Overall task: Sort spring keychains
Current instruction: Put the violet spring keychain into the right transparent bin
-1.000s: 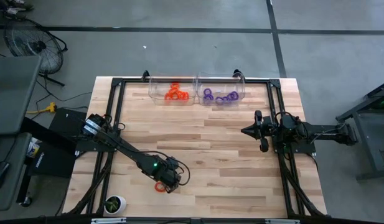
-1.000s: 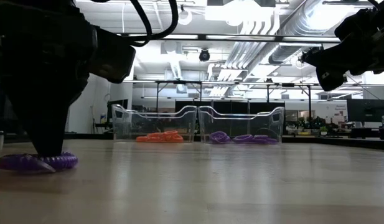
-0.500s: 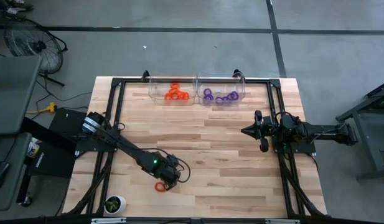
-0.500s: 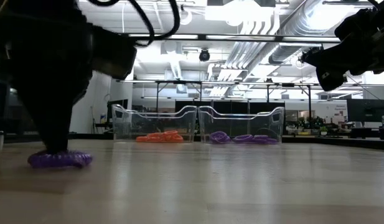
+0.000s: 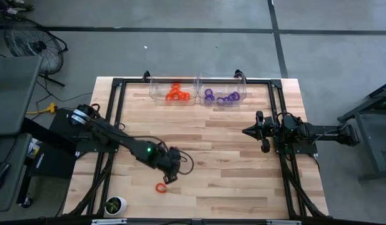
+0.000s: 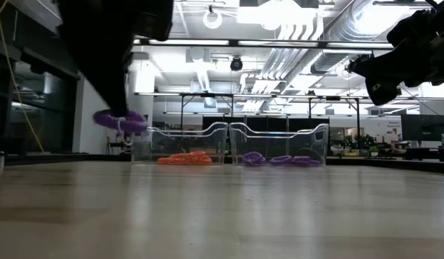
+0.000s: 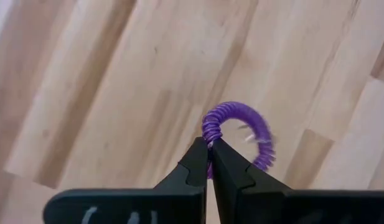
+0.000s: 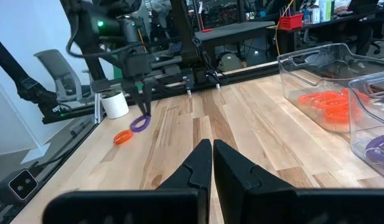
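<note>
Light wooden plank table (image 5: 230,156) framed by black metal rails, with two clear plastic bins (image 5: 198,90) side by side at the far edge: left one holding orange-red coiled plastic rings (image 5: 176,94), right one holding purple coiled rings (image 5: 220,97). Small white cup-like object (image 5: 115,204) at the near left corner, beside the frame. One loose orange-red coiled keychain ring (image 5: 160,187) lying flat on the boards near the front left, just beside the working arm. No readable writing or labels anywhere. Left gripper (image 7: 208,155) raised above the near-left boards, fingers pressed together on the rim of a purple coiled plastic keychain ring (image 7: 239,134), pinching one side of the coil so that the rest of the loop sticks out beyond the fingertips; in the low view, that ring (image 6: 121,121) hanging clear of the tabletop. Right gripper (image 8: 211,155) waiting above the table's right side, well apart from the bins and rings, fingers closed together on nothing.
</note>
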